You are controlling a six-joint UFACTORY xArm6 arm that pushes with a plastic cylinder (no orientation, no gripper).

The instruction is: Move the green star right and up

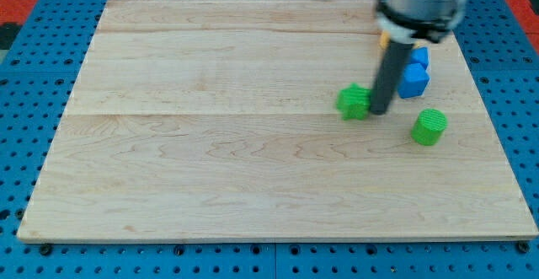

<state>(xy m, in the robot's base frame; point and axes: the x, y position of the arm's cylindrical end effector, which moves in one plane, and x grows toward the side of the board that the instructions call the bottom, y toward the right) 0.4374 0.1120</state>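
Nearest the view's bottom, bare pale boards of the wooden table top [253, 186] are seen, laid on a blue perforated base [25, 102]. Farther up, at about 3 o'clock from the board's middle, a green cylinder [429, 126] stands alone, ridged on its side. At about 10 o'clock from it, well apart, the green star [354, 101] is found, its shape only roughly made out. The tip [380, 110] is placed just at the star's 3 o'clock side, touching it or very nearly so; contact cannot be settled. No claw is carried by the arm, only a straight dark rod, so no open or closed state can be told. Beyond the rod, at 2 o'clock from the star, blue blocks [413, 75] are clustered, their shapes unclear. An orange block [384, 38] is glimpsed farthest back, mostly hidden behind the arm's body [421, 5].
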